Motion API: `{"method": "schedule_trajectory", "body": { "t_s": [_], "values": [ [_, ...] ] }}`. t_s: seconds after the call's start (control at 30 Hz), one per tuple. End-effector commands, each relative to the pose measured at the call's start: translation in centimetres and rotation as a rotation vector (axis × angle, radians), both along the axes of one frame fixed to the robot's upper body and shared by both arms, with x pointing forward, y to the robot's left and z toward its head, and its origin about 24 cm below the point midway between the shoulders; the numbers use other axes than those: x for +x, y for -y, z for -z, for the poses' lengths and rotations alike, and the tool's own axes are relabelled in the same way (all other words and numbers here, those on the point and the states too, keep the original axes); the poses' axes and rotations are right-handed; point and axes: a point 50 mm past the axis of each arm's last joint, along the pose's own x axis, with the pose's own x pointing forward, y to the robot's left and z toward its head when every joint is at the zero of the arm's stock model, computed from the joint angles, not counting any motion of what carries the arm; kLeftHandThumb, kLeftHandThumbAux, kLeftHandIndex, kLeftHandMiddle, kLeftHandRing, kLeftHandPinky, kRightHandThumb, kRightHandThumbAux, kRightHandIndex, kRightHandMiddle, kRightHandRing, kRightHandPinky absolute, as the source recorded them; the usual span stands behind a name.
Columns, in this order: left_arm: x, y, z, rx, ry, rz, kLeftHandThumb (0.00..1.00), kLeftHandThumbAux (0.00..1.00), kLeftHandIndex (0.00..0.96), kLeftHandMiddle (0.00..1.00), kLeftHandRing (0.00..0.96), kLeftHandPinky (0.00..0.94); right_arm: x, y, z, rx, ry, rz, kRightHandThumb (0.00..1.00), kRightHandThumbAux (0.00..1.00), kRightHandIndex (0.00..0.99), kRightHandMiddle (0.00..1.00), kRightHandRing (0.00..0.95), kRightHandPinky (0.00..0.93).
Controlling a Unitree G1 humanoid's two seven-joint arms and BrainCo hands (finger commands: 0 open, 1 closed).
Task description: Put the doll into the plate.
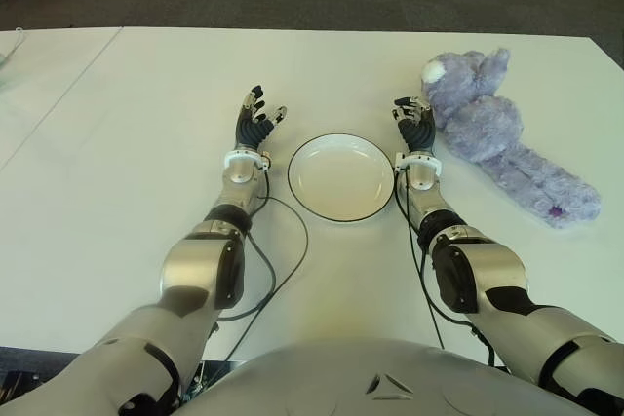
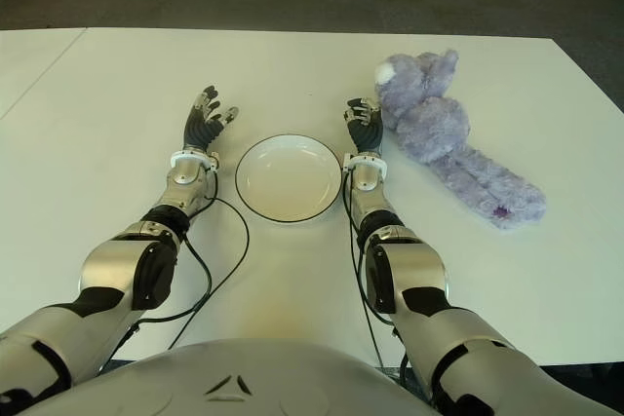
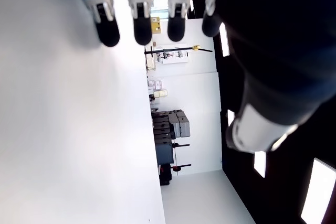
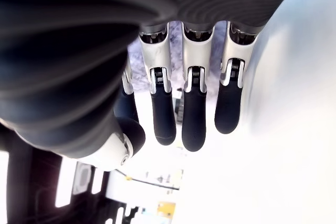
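Note:
A purple plush doll [image 1: 487,129] lies on the white table [image 1: 127,143] at the right, its long tail stretching toward the near right. A white plate [image 1: 341,177] with a dark rim sits in the middle, with nothing in it. My right hand [image 1: 415,124] is between the plate and the doll, just left of the doll's head, fingers half curled and holding nothing. In the right wrist view the fingers [image 4: 194,114] show with purple fur [image 4: 176,51] behind them. My left hand [image 1: 255,116] shows left of the plate, fingers spread, holding nothing.
Black cables [image 1: 278,260] run along both forearms on the table. The table's far edge [image 1: 292,29] meets dark carpet. A seam [image 1: 68,94] crosses the table at far left.

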Motion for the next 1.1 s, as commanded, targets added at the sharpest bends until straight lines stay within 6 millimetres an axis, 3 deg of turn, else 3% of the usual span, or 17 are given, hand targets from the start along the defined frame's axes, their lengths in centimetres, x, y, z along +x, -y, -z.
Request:
{"method": "schedule_trajectory", "body": {
  "t_s": [0.03, 0.07, 0.13, 0.17, 0.47, 1.1],
  "values": [
    [-7.0, 0.6, 8.2, -0.026, -0.405, -0.004, 0.216, 0.705, 0.074, 0.08, 0.085, 0.124, -0.4, -0.9, -0.2, 0.012, 0.063, -0.028, 0.661, 0.74, 0.395, 0.308, 0.327, 0.302],
    [-7.0, 0.6, 8.2, -0.026, -0.405, -0.002, 0.216, 0.705, 0.074, 0.079, 0.085, 0.124, -0.4, -0.9, -0.5, 0.006, 0.081, -0.037, 0.66, 0.74, 0.395, 0.305, 0.324, 0.299],
    [-7.0, 0.6, 8.2, -0.025, -0.406, 0.001, 0.215, 0.707, 0.072, 0.077, 0.083, 0.119, -0.3, -0.9, -0.8, -0.002, 0.112, -0.05, 0.222, 0.728, 0.198, 0.279, 0.298, 0.275],
    [-7.0, 0.7, 8.2, -0.025, -0.406, 0.002, 0.215, 0.71, 0.072, 0.076, 0.081, 0.114, -0.3, -0.8, -1.0, -0.004, 0.123, -0.054, 0.167, 0.714, 0.17, 0.268, 0.286, 0.264],
    [-7.0, 0.8, 8.2, -0.017, -0.411, 0.001, 0.208, 0.707, 0.073, 0.077, 0.085, 0.127, 0.1, -1.3, -3.6, 0.016, 0.296, -0.109, 0.164, 0.654, 0.136, 0.223, 0.231, 0.233],
    [-6.9, 0.9, 8.1, -0.041, -0.405, -0.003, 0.243, 0.701, 0.082, 0.092, 0.103, 0.141, 0.7, -0.4, -5.5, 0.053, 0.386, -0.186, 0.256, 0.661, 0.123, 0.194, 0.192, 0.214]
  ]
}}
